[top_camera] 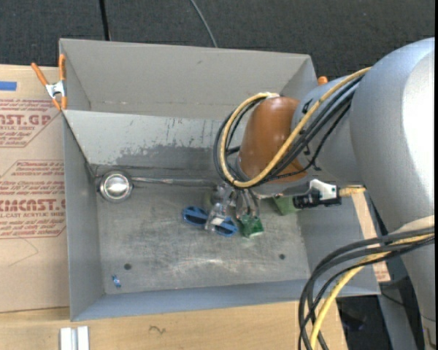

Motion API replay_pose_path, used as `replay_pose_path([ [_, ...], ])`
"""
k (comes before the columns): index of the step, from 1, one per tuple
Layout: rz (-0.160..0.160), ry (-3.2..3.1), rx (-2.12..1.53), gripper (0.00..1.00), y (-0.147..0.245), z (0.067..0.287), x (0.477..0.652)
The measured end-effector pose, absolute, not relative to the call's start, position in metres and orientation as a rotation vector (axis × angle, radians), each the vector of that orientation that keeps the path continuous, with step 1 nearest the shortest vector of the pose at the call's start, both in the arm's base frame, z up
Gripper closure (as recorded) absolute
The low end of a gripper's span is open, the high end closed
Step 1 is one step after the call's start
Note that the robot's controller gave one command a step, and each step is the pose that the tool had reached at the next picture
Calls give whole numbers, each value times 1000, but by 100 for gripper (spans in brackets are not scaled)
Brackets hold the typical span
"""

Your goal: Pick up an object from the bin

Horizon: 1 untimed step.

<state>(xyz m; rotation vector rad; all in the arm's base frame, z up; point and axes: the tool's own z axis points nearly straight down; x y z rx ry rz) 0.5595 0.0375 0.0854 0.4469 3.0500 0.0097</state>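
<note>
Grey sheet metal forms the bin [168, 259], and the near stretch of its floor is bare but for a tiny blue speck [117, 281] by the front-left corner. Farther in, about mid-floor, lies a long blue plastic piece [197, 216], with a small green block [252, 228] just beside its right end (what either really is, I cannot make out). The claw [228, 208] stands low over the right half of the blue piece and hides it there, so whether the claw is clenched or released I cannot tell. A second green piece [282, 204] lies a little behind, to the right, under the wrist. Beyond, at the foot of the back wall, a metal ladle [117, 187] rests, round bowl at the left, thin handle pointing right towards the claw. Above hangs the orange wrist cover [271, 133], looped with cables [230, 133].

The step in hand looks like the grasp on the blue piece. To do it well, I judge, the claw should straddle the piece across its narrow width, go right down to the floor, keep clear of the green block so it is not pinched too, and close firmly before lifting straight up.
</note>
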Motion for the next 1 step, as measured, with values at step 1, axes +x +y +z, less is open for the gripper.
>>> replay_pose_path([
  [1,3,3102,453,100,38,203,561],
])
